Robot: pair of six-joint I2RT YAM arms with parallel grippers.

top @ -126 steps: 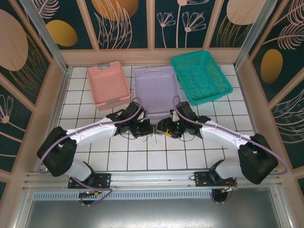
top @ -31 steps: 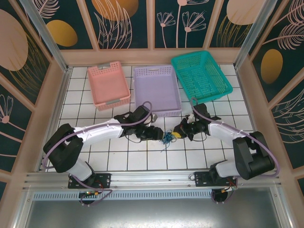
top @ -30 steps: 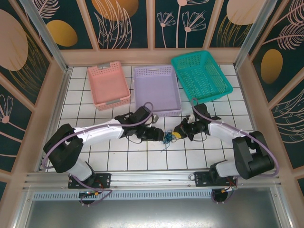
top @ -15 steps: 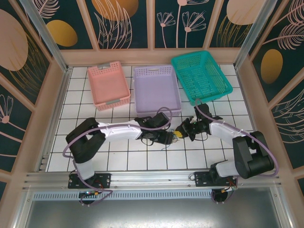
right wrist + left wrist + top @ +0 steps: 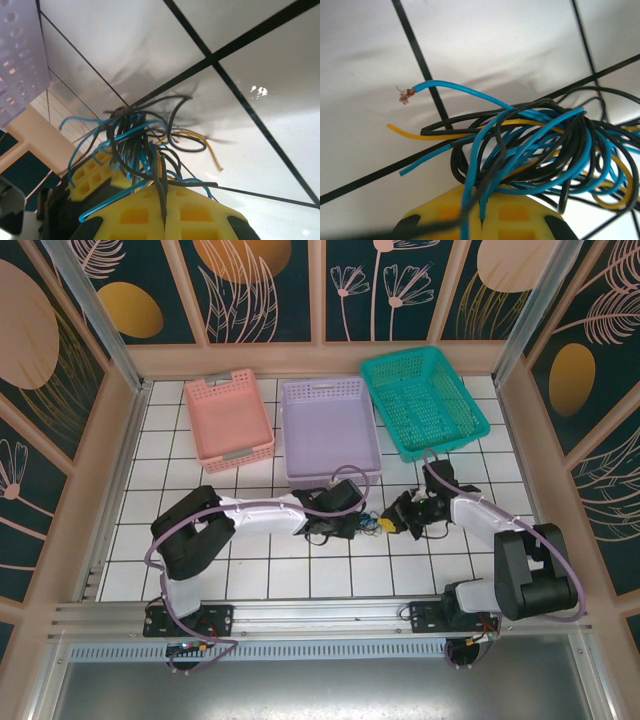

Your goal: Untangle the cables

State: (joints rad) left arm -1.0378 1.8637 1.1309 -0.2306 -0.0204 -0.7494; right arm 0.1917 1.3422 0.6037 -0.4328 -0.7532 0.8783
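The cables (image 5: 372, 523) are a small clump of thin blue, black and yellow wires on the white tiles, hanging between my two grippers. My left gripper (image 5: 361, 526) is on the clump's left side. In the left wrist view its yellow fingertips (image 5: 481, 202) are shut on blue and black strands, and the tangle (image 5: 545, 150) spreads just beyond them. My right gripper (image 5: 391, 524) is on the clump's right side. Seen from the right wrist, it (image 5: 163, 202) is shut on a black strand, with the cables (image 5: 135, 140) looped above and the left gripper's yellow fingers (image 5: 87, 182) behind.
Three baskets stand at the back: pink (image 5: 229, 420), purple (image 5: 329, 430) and teal (image 5: 422, 400). The purple basket's front edge (image 5: 20, 60) is close behind the grippers. Wooden walls ring the tiled table (image 5: 250, 570). A metal rail (image 5: 320, 615) runs along the near edge.
My left arm has stretched right to the clump and its jaws have closed on strands. The right gripper, still shut on the cables, has shifted slightly right.
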